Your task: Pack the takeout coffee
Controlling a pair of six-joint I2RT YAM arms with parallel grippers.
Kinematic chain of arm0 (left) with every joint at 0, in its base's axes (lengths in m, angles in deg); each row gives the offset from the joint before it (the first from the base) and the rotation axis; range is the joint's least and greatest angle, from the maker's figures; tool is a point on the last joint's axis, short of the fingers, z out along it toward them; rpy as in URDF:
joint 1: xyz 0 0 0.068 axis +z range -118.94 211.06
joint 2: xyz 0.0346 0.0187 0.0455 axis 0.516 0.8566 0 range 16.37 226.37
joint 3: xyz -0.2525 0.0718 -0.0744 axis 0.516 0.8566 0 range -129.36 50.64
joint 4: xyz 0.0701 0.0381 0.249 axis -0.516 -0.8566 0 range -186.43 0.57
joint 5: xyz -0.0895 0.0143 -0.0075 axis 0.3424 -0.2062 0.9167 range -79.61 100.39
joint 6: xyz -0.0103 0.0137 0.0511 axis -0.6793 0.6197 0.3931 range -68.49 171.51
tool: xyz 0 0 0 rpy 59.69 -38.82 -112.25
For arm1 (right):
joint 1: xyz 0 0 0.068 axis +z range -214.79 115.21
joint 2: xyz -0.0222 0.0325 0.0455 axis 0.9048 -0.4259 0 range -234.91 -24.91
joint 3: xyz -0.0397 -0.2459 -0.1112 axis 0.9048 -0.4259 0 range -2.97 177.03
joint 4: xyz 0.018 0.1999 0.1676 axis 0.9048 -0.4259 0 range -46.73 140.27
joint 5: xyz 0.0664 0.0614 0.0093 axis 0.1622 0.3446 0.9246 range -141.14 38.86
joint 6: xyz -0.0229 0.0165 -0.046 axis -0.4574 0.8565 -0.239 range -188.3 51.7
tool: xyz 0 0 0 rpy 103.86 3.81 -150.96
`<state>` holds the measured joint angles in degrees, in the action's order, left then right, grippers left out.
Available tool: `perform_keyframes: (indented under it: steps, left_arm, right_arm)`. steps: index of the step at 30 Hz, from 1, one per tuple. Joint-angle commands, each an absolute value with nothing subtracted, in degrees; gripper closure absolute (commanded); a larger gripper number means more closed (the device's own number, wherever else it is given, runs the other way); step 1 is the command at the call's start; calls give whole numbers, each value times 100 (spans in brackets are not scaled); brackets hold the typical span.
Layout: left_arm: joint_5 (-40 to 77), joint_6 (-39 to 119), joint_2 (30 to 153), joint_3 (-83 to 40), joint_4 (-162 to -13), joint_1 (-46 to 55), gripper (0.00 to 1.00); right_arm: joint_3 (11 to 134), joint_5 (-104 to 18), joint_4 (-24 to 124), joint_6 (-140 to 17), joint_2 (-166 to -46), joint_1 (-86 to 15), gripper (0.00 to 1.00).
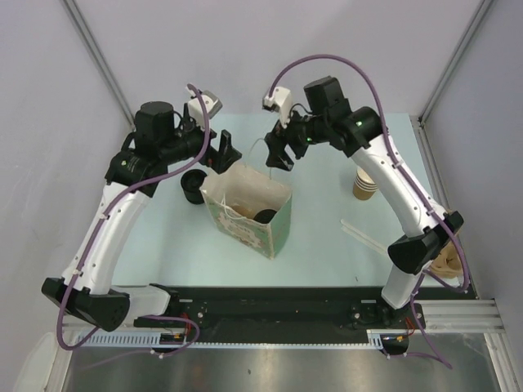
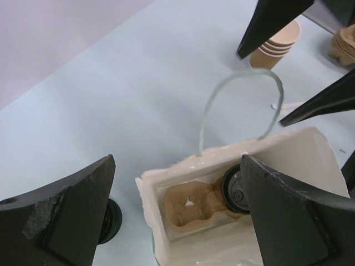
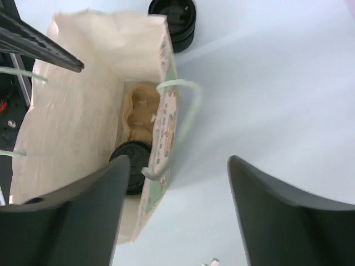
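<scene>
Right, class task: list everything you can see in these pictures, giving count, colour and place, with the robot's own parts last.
paper bag: one, green-patterned outside, cream inside, open at table centre
takeout coffee: one, black lid showing, inside the bag
cup carrier: one, brown, on the bag's bottom next to the coffee
lid stack: one, black, left of the bag
cup stack: one, tan, right of the bag
tray pile: one, tan, right table edge
table: one, pale blue
left gripper: one, black, open, above the bag
right gripper: one, black, open, above the bag

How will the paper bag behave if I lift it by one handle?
Likely floppy: the paper bag has thin, bowed walls. It would probably tilt, since the takeout coffee sits at one end of the carrier.
</scene>
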<state>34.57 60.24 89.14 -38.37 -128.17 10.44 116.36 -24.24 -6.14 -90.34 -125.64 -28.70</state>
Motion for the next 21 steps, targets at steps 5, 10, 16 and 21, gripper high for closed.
perform_keyframes:
  steps: [5, 10, 16, 21]
  left_arm:
    - [3323, 5381, 9002, -4252, -12634, 1690, 0]
    - [3605, 5186, 9029, -4155, -12494, 2200, 0]
    - [3719, 4966, 9151, -4068, -12432, 2359, 1]
    - [3824, 4861, 9310, -4041, -12397, 2394, 1]
  right_arm:
    - [12088, -2398, -1932, -9421, -11931, -3797, 1]
    - [10640, -2433, -2251, -9826, -11036, -4887, 9]
    - [8144, -3390, -1882, -10230, -9849, -5205, 35]
    - [6683, -4162, -1013, -10319, -9557, -5222, 49]
